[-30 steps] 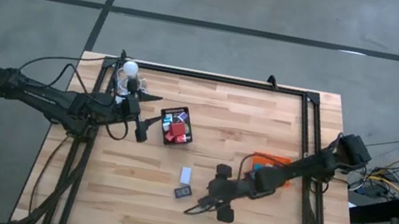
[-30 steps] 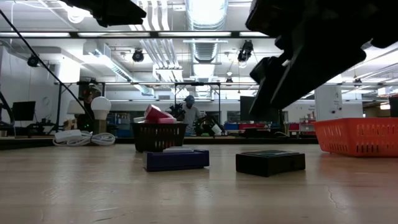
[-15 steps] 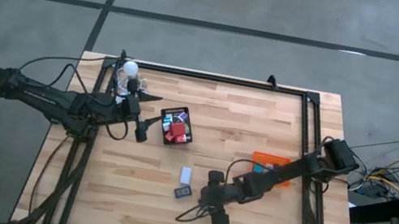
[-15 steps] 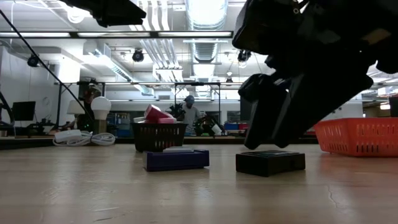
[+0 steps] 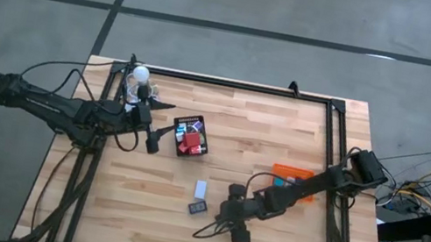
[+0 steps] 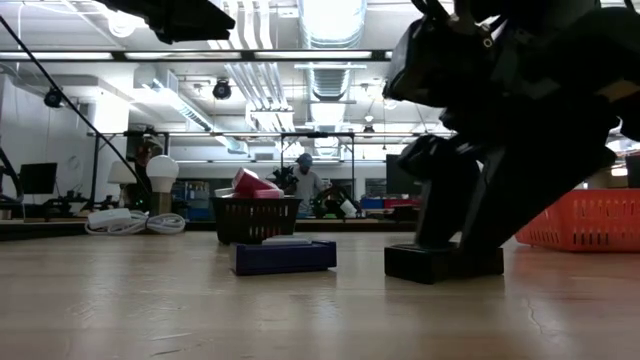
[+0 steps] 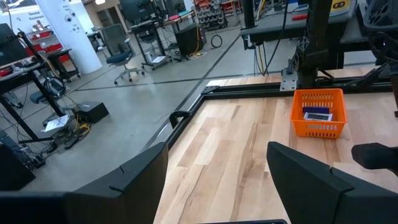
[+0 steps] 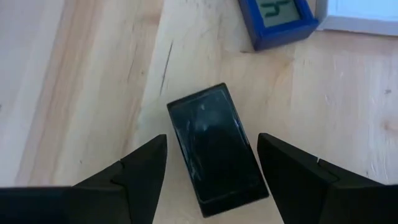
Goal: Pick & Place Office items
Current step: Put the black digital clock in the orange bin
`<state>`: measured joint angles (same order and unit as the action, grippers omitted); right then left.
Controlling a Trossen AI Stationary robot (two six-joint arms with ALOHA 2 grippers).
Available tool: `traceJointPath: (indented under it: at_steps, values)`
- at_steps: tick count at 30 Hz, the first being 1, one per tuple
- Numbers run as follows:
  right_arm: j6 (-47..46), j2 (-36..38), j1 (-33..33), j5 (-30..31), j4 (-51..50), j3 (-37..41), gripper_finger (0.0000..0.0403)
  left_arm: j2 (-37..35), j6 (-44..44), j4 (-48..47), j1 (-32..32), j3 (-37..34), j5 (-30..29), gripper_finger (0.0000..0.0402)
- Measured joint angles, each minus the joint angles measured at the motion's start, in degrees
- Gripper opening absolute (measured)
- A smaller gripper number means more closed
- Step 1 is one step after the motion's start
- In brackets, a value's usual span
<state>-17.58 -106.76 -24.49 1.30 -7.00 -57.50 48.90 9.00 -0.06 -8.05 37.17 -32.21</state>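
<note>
Wooden planks cover the table (image 5: 284, 133), which stands on a grey floor with dark lines; the low view looks past it into a workshop where a person (image 6: 304, 180) sits far off. Three loose items lie near the table's middle: a black block (image 8: 216, 149), a blue block (image 5: 201, 189) with a small screen and a white block, near each other. The right gripper (image 8: 211, 171) is down over the black block, its jaws spread with one finger on each side; whether they touch it cannot be told. In the low view the arm hides part of that block. One black mesh tray (image 5: 191, 135) holds red, blue and other small pieces, too small to count. One orange tray (image 7: 318, 113), partly covered by the right arm from above, holds at least one blue flat piece. The left gripper (image 7: 217, 177) waits beside the mesh tray, jaws apart and empty, near one white bulb (image 5: 141, 73).
</note>
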Motion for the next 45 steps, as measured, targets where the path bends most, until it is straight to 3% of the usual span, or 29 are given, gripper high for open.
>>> traceJointPath:
  at_steps: [15,31,45]
  values:
    - [-2.9,0.2,0.3,0.4,-0.5,1.8,0.0232,0.0,0.0,0.0,0.0,0.0,0.0,0.0275]
    - [-1.9,0.2,0.3,0.4,-0.7,2.0,0.0156,0.0,0.0,0.0,0.0,0.0,0.0,0.0275]
    - [-2.6,3.0,0.3,-0.1,-3.6,2.3,0.0179,0.0,0.0,0.0,0.0,0.0,0.0,0.0275]
